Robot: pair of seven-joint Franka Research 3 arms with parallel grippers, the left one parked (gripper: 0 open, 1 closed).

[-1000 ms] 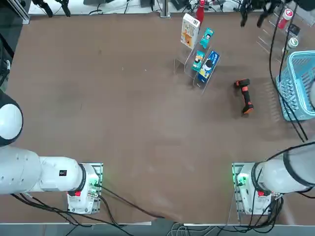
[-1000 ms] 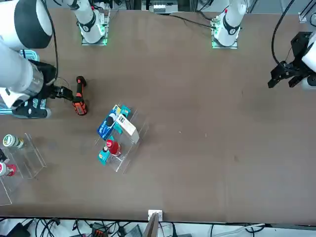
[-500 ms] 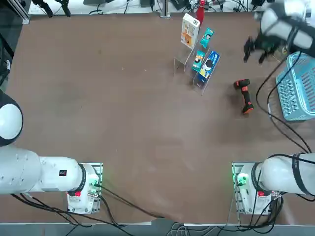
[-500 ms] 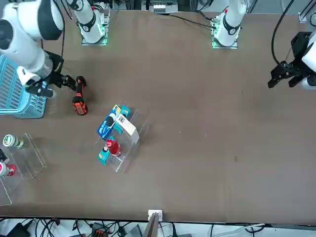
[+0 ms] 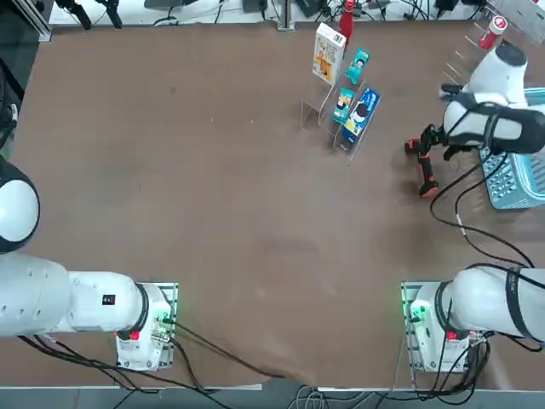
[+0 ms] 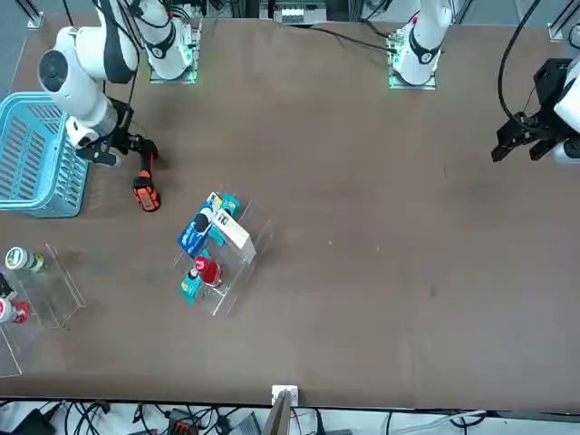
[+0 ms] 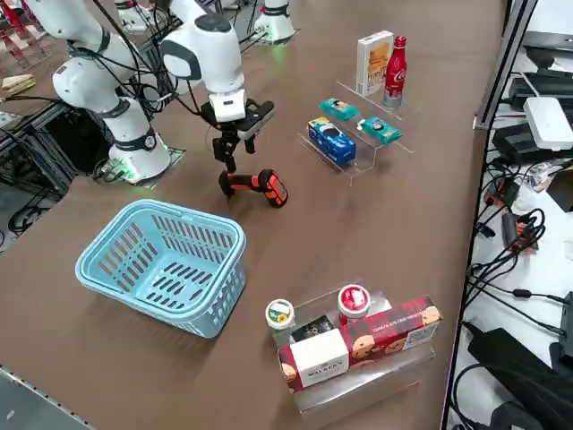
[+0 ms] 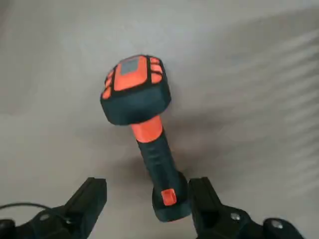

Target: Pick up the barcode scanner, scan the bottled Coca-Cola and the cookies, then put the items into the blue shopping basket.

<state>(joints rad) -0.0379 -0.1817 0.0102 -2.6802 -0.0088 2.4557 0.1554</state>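
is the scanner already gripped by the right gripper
No: the barcode scanner lies on the table, and the right gripper hangs open above its handle end without clamping it.

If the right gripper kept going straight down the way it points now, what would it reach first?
Most likely the barcode scanner: the open right gripper hangs above it, fingers either side of the handle's end. How far above is hard to judge.

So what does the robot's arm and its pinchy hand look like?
The right arm is fat, round and shiny white, with dark bands at its joints. Black cables loop along it. Its base glows green. The right gripper is black, with two chunky fingers.
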